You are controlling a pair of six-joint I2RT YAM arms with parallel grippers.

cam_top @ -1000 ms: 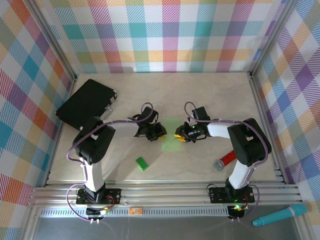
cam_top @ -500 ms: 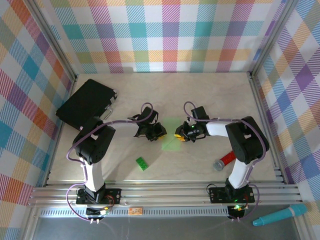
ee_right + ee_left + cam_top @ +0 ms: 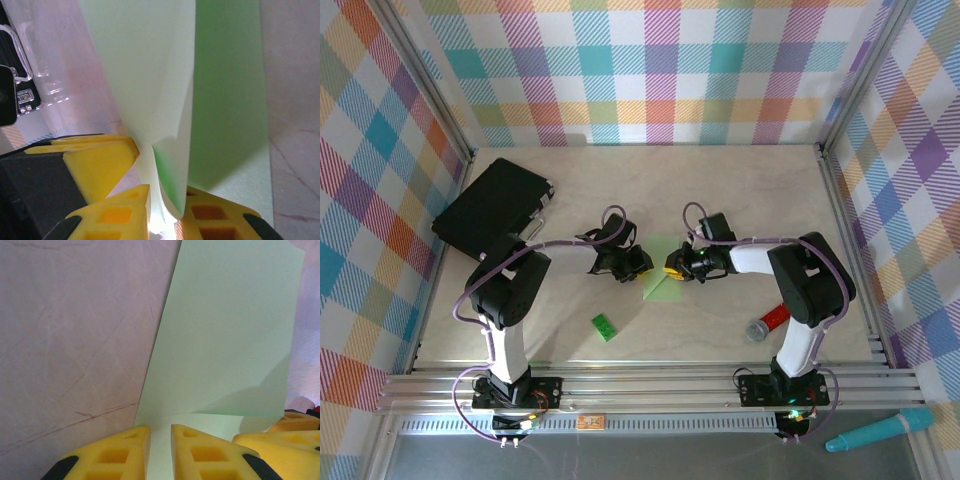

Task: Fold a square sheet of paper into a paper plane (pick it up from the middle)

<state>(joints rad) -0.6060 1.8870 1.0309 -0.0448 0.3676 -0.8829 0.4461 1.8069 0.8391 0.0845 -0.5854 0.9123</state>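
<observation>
In the middle of the table [image 3: 750,200], the square sheet of paper [image 3: 662,286] lies partly flat with one side raised as a flap, its long line running from the near edge towards the back wall. The left gripper [image 3: 638,263], just to its left, is part open over the paper's edge, and the right gripper [image 3: 673,270], just to its right, pinches the raised flap. By my judgement, the next fold turns on the right one carrying that flap leftward across the line.

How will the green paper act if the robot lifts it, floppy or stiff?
Probably floppy: the square sheet of paper curls where the right gripper pinches it. It looks thin, so likely very light and easy to crease.
</observation>
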